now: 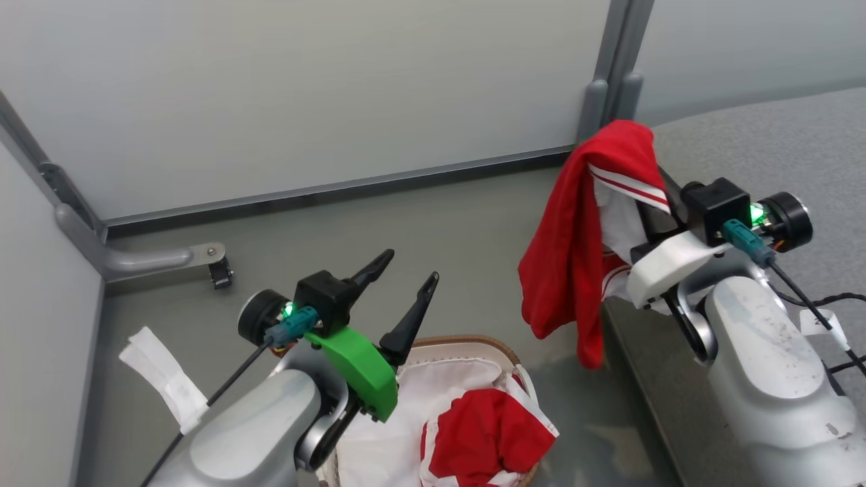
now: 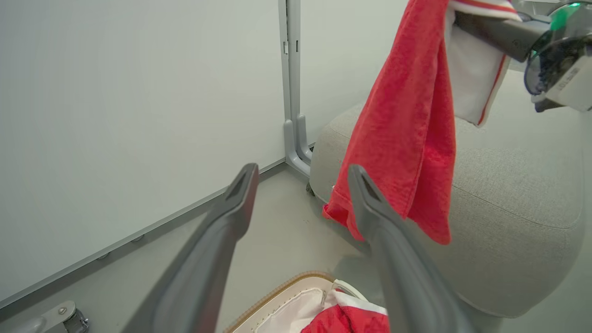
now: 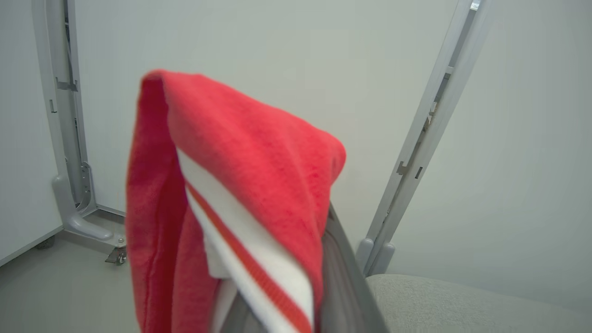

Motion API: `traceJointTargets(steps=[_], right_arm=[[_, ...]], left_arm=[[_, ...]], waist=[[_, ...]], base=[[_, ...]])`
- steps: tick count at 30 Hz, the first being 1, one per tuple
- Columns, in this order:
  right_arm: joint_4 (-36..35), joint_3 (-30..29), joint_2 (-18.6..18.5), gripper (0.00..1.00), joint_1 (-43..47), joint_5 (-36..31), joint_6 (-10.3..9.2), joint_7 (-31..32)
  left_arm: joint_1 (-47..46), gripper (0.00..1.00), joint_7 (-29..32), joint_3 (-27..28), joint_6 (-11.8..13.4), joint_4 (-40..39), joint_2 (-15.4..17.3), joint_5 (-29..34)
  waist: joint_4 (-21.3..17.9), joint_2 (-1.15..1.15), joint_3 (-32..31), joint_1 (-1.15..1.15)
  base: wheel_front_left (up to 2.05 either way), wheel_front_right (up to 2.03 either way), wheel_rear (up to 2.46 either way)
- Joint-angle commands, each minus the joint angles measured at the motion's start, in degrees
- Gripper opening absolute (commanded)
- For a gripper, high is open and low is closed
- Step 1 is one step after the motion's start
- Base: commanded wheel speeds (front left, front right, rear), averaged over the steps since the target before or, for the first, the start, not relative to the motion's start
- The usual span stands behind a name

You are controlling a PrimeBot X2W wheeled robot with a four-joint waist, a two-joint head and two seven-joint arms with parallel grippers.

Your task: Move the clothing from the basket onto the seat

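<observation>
A red garment with white striped trim (image 1: 575, 243) hangs from my right gripper (image 1: 649, 169), which is shut on it, raised beside the corner of the grey seat (image 1: 764, 142). The cloth drapes over the fingertips (image 3: 333, 240) and hides them. In the left wrist view the same garment (image 2: 407, 129) dangles in front of the seat (image 2: 508, 203). My left gripper (image 1: 402, 270) stands open and empty above the basket (image 1: 467, 341). More red and white clothing (image 1: 487, 439) lies in the basket on a white liner (image 1: 433, 385).
Pale partition walls with grey posts (image 1: 609, 81) close off the back and left. A caster foot (image 1: 216, 267) of the partition sits on the grey floor at left. A white tag (image 1: 162, 379) hangs off my left forearm.
</observation>
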Motion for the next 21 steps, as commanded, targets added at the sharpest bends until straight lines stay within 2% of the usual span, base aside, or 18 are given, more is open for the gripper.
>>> traceJointTargets(steps=[1, 10, 21], right_arm=[[-0.8, -1.0, -0.7, 0.00, 1.3, -0.4, -0.06, -0.1], [-3.5, -4.4, -3.4, 0.00, 3.3, -1.4, -0.06, -0.1], [-5.5, -6.0, -3.6, 0.00, 4.4, -1.1, -0.06, 0.6]], left_arm=[[1.2, 1.00, -0.5, -0.2, -0.1, -0.2, -0.6, 0.5], [4.2, 1.00, -1.4, -0.2, 0.1, -1.3, -4.0, 2.5], [4.2, 1.00, -1.4, 1.2, -0.4, -1.0, -6.2, 6.0]], waist=[[-1.5, 0.00, 0.6, 0.00], [-8.4, 0.00, 2.3, 0.00], [-15.3, 0.00, 6.0, 0.00]], base=[[0.00, 0.00, 0.00], [0.00, 0.00, 0.00], [0.00, 0.00, 0.00]])
